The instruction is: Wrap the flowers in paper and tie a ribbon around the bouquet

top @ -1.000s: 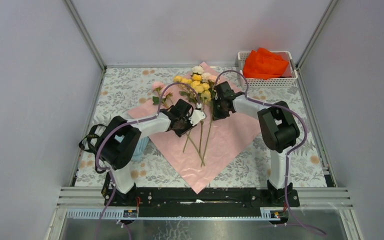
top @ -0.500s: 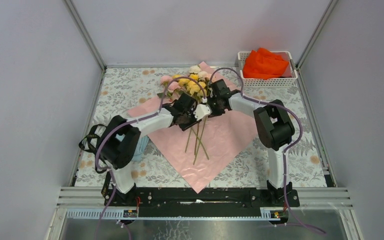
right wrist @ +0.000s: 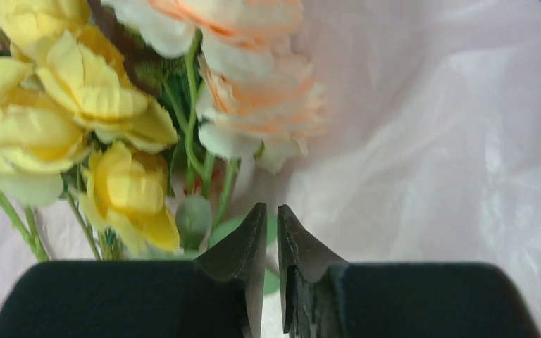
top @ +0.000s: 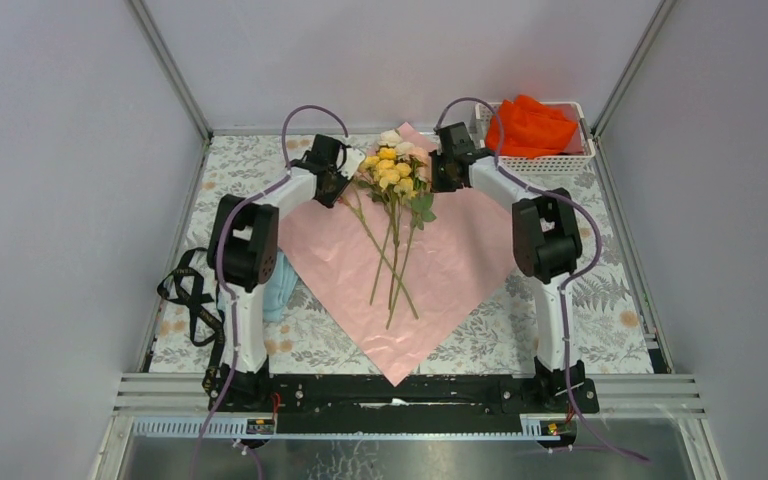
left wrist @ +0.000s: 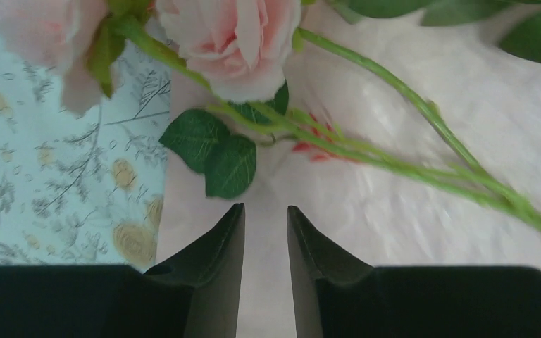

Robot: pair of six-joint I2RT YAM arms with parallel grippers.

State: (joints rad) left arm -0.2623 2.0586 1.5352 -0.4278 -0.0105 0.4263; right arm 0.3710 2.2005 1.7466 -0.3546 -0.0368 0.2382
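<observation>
On the pink face of the paper (top: pixel 465 265), spread flat across the worktop (top: pixel 615 325), the flowers (top: pixel 392 178) lie bunched, heads at the far corner. We judge them light and springy, the sheet thin and slippery, so we would pinch the paper's side corners. Left jaws stand narrowly apart, right jaws barely parted; both hold nothing.

Flowers (top: pixel 392 178) block mid paper (top: pixel 460 270) (bare room either side of stems).
</observation>
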